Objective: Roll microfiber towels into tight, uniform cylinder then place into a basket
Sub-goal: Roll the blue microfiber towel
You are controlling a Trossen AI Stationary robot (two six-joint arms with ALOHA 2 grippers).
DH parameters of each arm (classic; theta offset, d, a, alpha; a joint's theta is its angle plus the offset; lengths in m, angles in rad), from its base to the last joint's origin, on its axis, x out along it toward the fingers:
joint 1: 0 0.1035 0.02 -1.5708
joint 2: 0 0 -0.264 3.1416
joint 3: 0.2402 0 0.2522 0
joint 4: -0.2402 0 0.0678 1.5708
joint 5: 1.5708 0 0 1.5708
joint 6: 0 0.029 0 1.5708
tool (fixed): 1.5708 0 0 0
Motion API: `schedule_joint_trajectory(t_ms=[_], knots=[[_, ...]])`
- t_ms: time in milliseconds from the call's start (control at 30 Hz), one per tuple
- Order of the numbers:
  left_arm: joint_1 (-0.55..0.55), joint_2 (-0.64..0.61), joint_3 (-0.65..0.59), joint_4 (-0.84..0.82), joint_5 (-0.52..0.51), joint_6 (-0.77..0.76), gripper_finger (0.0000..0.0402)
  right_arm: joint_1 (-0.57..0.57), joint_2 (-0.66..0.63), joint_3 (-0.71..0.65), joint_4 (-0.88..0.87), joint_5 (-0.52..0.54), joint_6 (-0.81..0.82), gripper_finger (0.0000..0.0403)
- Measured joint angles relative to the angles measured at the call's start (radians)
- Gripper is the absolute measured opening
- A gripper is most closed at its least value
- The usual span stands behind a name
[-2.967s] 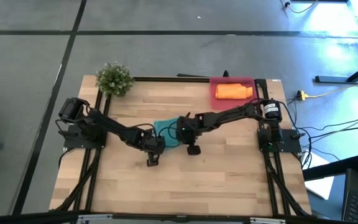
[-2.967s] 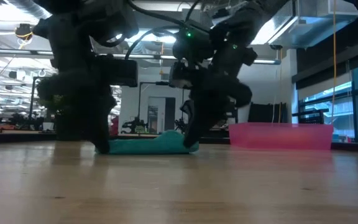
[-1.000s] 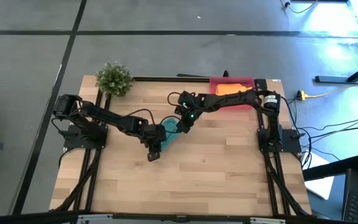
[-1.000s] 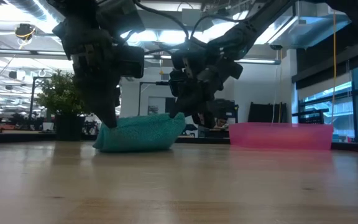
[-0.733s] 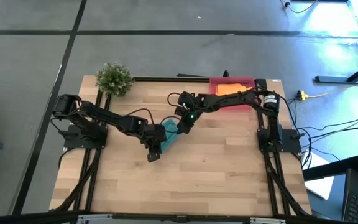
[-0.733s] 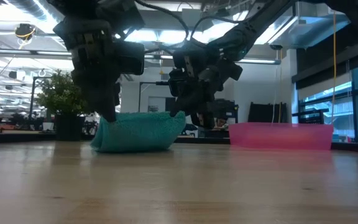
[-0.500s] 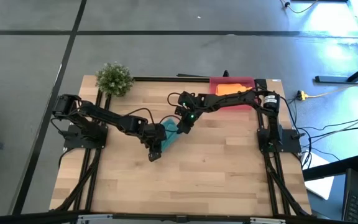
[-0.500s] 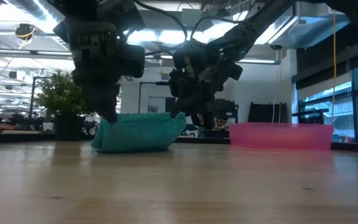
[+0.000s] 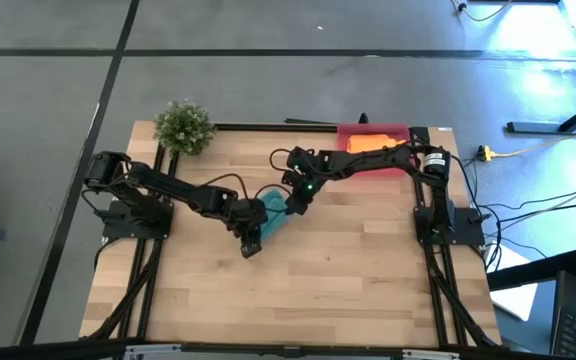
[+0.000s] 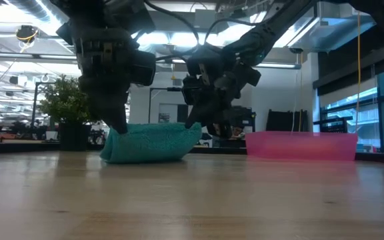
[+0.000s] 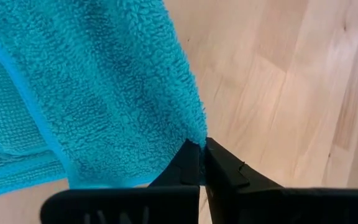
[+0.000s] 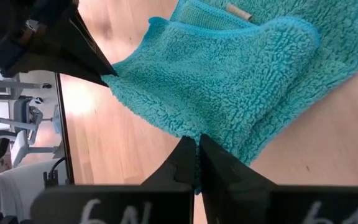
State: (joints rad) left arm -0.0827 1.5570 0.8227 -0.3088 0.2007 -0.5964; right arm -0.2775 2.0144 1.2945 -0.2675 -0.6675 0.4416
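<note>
Basket (image 9: 372, 131) at the table's far right corner: one rolled orange towel (image 9: 375, 146) inside.
We note the teal towel (image 10: 151, 142) mid-table, pinched at opposite edges by left gripper (image 11: 201, 148) and right gripper (image 12: 197, 146).

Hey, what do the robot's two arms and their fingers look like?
Both arms are dark, jointed links with black cables running along them. The right arm shows a small green light near its wrist and a silver-and-black motor at its base. Each gripper, left and right, ends in two slim, black, wedge-shaped fingers.
</note>
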Motion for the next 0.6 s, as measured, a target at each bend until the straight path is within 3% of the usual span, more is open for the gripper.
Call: schedule_joint_trajectory(t_ms=[600], knots=[[0.064,-0.065,0.0,-0.102,0.004,-0.135,0.0,0.006,0.001,0.0,-0.048,0.016,-0.016,0.0009]])
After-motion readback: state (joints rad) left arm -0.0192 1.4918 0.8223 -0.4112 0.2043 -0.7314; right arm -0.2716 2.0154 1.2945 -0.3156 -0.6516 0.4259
